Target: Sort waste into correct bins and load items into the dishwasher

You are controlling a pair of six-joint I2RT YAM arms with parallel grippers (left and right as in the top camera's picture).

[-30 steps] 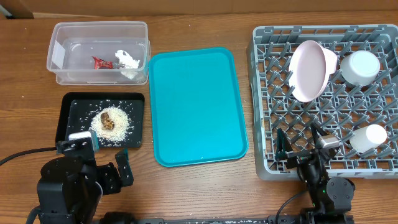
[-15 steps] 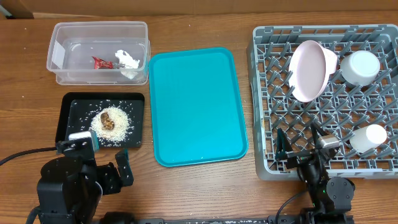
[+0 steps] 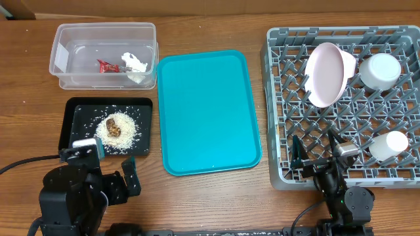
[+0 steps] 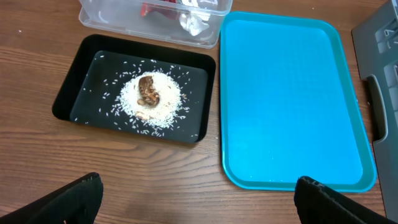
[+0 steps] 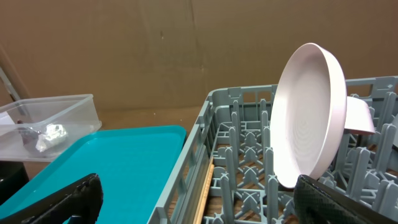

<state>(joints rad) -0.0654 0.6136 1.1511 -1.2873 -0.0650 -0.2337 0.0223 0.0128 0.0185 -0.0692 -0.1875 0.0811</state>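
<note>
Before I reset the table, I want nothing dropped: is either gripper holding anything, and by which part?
Nothing is held: the left gripper and the right gripper both stand open and empty.

Teal tray [image 3: 209, 111] flat on wooden table [image 3: 210, 203], about mid-table. Rectangular, rounded corners, low raised rim; long sides run front to back, set slightly askew to table edge. Inner face finely textured, glossy, catching light. Table is brown wood grain, boards running left to right. Black cable [image 3: 20, 164] comes in from left edge near front and curves across the wood. Behind table, plain brown cardboard wall [image 5: 124, 50] – faint creases, upright. Pale brown corner of something at back left [image 3: 16, 8], too cropped to tell.
</note>
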